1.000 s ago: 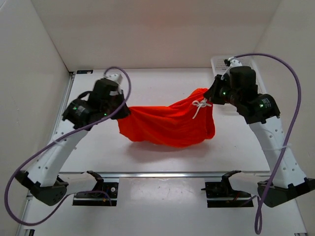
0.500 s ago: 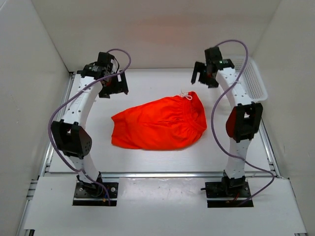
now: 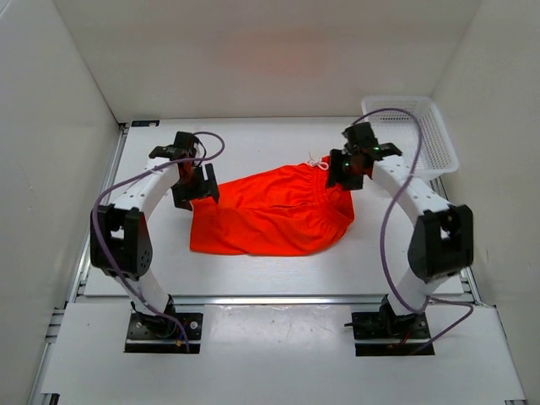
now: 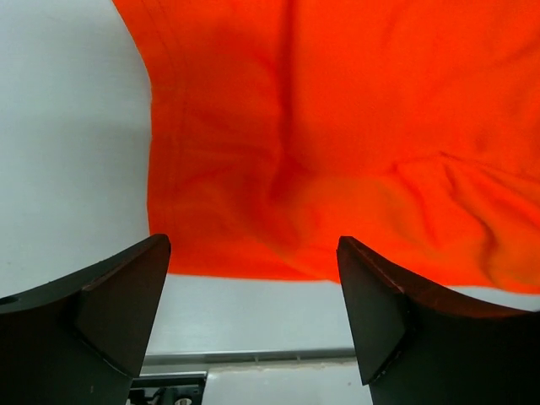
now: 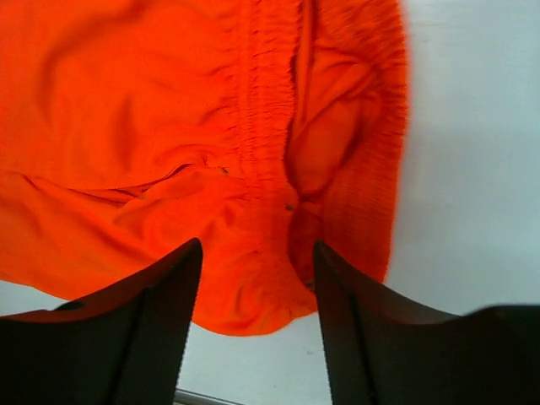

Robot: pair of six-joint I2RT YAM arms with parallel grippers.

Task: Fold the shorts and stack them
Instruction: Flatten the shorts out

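Top external view: orange shorts (image 3: 270, 215) lie in one rumpled heap on the white bench (image 3: 253, 143), about midway between its left and right edges and midway between near and far.
Shorts, orientation: gathered waistband (image 5: 266, 84) end toward the right edge, leg hems toward the left edge; the cloth is creased and not laid flat.
Drawstring: white cord (image 3: 321, 162) shows at the far right tip of the shorts, just beside the right gripper.
Left gripper: (image 3: 194, 186) sits over the left end of the shorts, nearer the left edge; its fingers (image 4: 118, 295) are spread wide apart.
Left wrist view: the hem edge of the orange cloth runs across below the gap, with bare bench to the left of it and on the near side.
Right gripper: (image 3: 344, 173) sits over the far right end of the shorts; its fingers (image 5: 160, 312) are spread apart, with the waistband gathers lying below the gap.
Contact: whether either gripper's fingertips touch the cloth cannot be told.
Basket: white mesh basket (image 3: 434, 126) stands in the far right corner, apart from the shorts.
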